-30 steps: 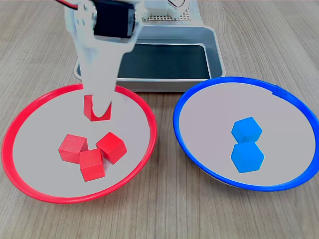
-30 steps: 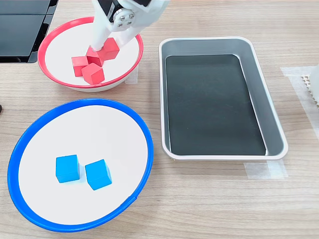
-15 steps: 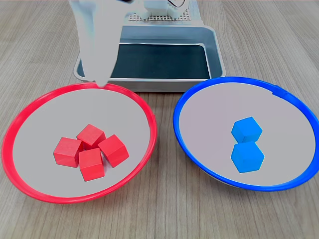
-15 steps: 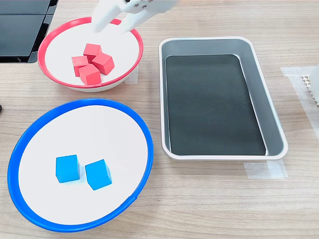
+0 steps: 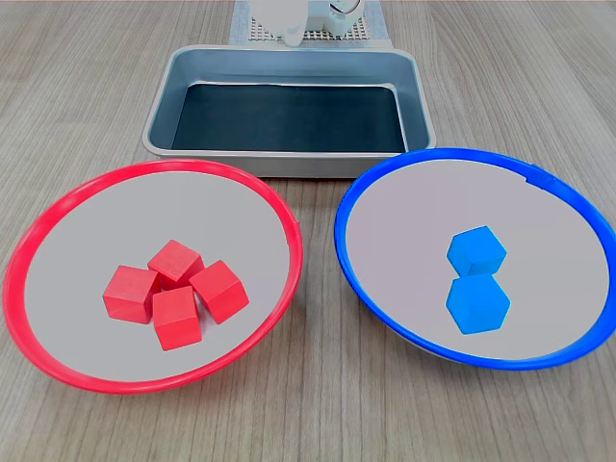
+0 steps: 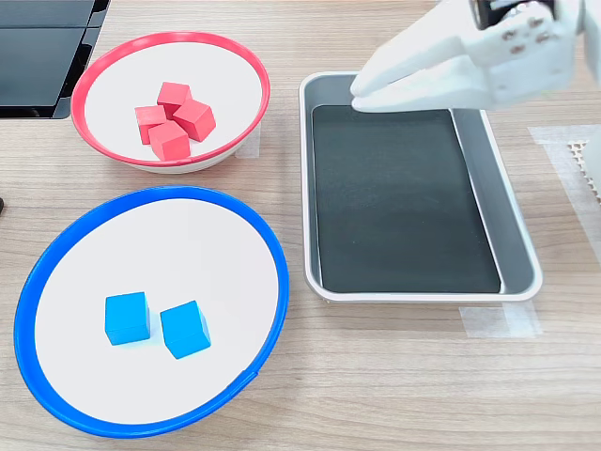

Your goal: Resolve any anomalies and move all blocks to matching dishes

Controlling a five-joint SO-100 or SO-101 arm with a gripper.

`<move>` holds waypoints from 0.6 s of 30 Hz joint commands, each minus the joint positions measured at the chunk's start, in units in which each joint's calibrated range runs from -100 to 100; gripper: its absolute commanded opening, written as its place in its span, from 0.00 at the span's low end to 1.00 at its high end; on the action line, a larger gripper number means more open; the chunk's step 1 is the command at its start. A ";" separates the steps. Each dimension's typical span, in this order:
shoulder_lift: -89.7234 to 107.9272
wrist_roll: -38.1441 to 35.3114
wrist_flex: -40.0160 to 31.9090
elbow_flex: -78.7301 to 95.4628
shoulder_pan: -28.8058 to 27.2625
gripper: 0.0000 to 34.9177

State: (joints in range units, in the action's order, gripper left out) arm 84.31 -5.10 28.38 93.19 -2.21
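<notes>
Red blocks [image 6: 175,115] lie well apart from fingers [image 6: 399,77].

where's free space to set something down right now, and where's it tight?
Free: the metal tray, whose black floor holds nothing, though the gripper hangs over its far end in the second exterior view; the blue dish apart from its two blue blocks. Tight: the middle of the red dish, where four red blocks huddle.

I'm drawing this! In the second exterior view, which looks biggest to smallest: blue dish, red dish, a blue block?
1. Blue dish, though it sits nearer the camera.
2. Red dish.
3. Blue block, far smaller than either.
</notes>
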 commanded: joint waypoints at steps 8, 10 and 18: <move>13.72 4.49 13.92 6.81 -1.69 0.00; 14.66 5.23 16.81 6.81 -1.51 0.00; 14.75 6.35 19.04 6.81 -0.56 0.01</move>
State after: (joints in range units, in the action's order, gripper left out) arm 98.81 1.39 47.15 100.00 -2.92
